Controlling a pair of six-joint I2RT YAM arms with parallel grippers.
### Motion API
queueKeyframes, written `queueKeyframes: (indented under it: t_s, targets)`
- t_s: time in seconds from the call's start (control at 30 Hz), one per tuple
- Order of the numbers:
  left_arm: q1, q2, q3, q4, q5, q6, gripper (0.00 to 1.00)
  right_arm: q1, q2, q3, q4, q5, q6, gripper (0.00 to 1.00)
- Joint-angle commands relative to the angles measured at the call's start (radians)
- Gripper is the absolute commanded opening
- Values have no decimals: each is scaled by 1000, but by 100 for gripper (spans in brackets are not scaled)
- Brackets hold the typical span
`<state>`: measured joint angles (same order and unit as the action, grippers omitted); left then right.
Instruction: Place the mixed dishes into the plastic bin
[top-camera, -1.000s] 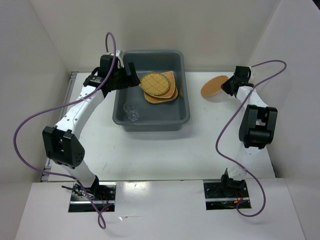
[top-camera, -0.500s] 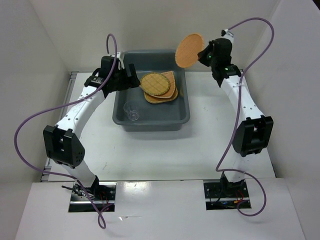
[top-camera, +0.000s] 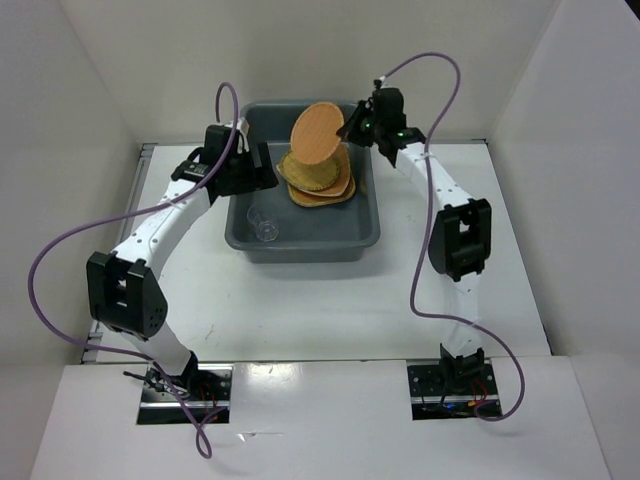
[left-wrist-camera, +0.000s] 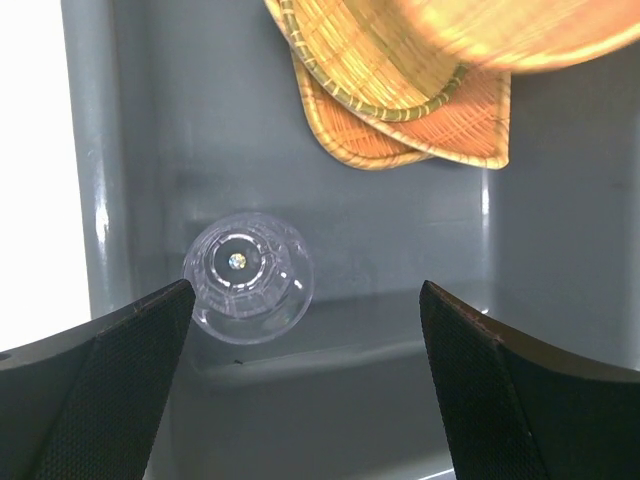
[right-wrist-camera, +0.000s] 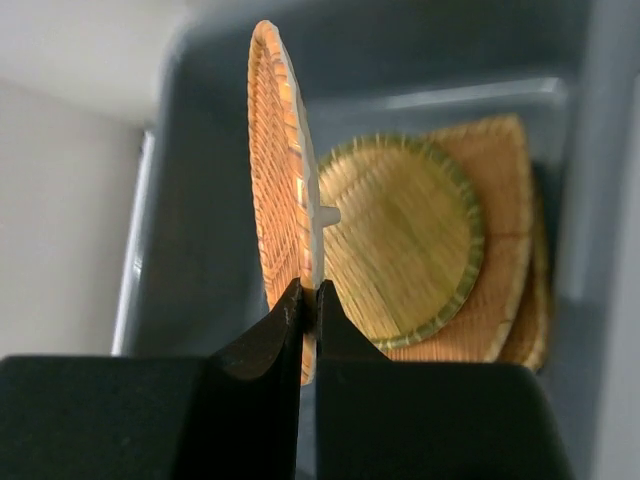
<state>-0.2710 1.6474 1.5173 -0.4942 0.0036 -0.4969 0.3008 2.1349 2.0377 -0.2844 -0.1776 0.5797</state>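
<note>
The dark grey plastic bin (top-camera: 360, 235) stands at the back middle of the table. Inside it lie three stacked woven bamboo plates (top-camera: 322, 185), a round one (right-wrist-camera: 405, 240) on top, and a small clear plastic cup (top-camera: 264, 224) near the front left corner, also in the left wrist view (left-wrist-camera: 246, 278). My right gripper (top-camera: 352, 128) is shut on the rim of a round bamboo plate (top-camera: 318, 133), held on edge above the bin's back part; it shows edge-on in the right wrist view (right-wrist-camera: 280, 230). My left gripper (top-camera: 262, 172) is open and empty over the bin's left side, above the cup.
White walls enclose the table on the left, back and right. Purple cables loop from both arms. The bin's left wall (left-wrist-camera: 90, 180) runs beside the left gripper.
My right gripper has carried the round plate from the right of the bin up and leftward until it hangs over the bin. The left gripper has barely moved.
</note>
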Motion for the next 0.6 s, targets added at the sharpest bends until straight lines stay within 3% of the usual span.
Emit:
queueKeyframes:
  t_s: [0.0,0.57]
  targets:
    - [1,-54,-9,32,-11,26,100,40,34,101,8,-75,28,0]
    - [1,-63,-57,60,-20,26,100,58,154,134,-29,-66,58,0]
